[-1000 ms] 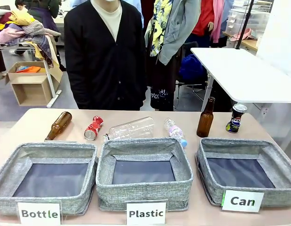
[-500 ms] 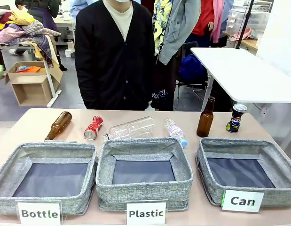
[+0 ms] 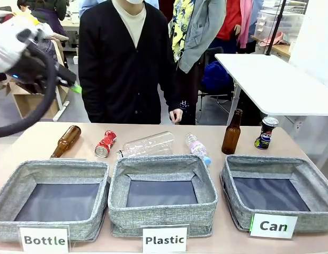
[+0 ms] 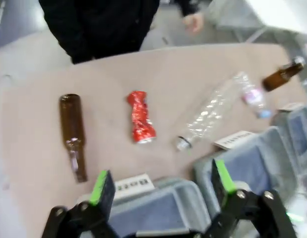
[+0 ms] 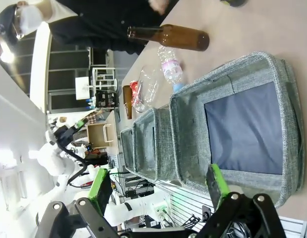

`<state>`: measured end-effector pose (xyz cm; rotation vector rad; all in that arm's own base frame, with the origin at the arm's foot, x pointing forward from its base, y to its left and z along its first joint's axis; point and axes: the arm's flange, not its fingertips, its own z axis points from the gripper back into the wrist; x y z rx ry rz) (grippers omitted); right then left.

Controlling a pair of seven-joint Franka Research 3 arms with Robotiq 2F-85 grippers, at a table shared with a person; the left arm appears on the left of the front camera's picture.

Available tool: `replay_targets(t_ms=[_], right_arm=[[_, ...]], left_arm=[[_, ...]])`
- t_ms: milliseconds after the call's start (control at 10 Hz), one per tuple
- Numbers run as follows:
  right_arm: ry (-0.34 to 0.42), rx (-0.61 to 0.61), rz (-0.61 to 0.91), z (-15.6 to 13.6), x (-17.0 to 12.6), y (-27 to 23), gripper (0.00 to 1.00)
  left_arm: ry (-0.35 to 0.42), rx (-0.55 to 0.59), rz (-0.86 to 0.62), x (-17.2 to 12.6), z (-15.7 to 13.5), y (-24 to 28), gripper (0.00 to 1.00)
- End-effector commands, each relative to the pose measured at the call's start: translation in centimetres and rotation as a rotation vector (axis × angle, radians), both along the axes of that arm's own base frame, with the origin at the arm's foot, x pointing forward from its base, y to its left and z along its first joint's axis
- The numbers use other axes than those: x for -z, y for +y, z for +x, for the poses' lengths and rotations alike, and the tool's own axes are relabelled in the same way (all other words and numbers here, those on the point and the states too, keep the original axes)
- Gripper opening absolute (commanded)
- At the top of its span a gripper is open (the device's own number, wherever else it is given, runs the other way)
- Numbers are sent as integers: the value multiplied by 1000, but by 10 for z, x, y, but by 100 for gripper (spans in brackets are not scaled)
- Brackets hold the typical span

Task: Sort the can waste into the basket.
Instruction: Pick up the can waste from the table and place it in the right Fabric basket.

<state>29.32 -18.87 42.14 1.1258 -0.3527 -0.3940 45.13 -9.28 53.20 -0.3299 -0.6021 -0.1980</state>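
The beige table bears 3 grey woven baskets: "Bottle" basket, "Plastic" basket, "Can" basket. Behind lie a brown glass bottle, crushed red can, 2 clear plastic bottles; upright, another brown bottle, a dark can.

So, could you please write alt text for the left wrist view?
The open left gripper hovers over a table where a crushed red metal can lies between a brown glass bottle and a clear plastic bottle.

I see crinkled, glossy metal on the red can and rough, matt woven cloth on the basket.
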Motion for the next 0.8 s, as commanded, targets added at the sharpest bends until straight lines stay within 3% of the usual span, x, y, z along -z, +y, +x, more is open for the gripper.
replay_targets(t_ms=[0, 300, 400, 500, 600, 700], right_arm=[[-23, -6, 7, -1, -2, -2, 100], [-23, -6, 7, -1, -2, -2, 100], [-23, -6, 7, -1, -2, -2, 100], [-23, -6, 7, -1, -2, -2, 100], [-23, -6, 7, -1, -2, -2, 100], [-23, -6, 7, -1, -2, -2, 100]], left_arm=[[26, -26, 96, 16, 37, -12, 100], [13, -28, 232, 66, 80, -39, 100], [48, -8, 227, 78, 86, -46, 100], [137, -27, 126, 81, 92, -49, 100], [34, 10, 220, 83, 77, -36, 100], [34, 10, 220, 83, 77, -36, 100]])
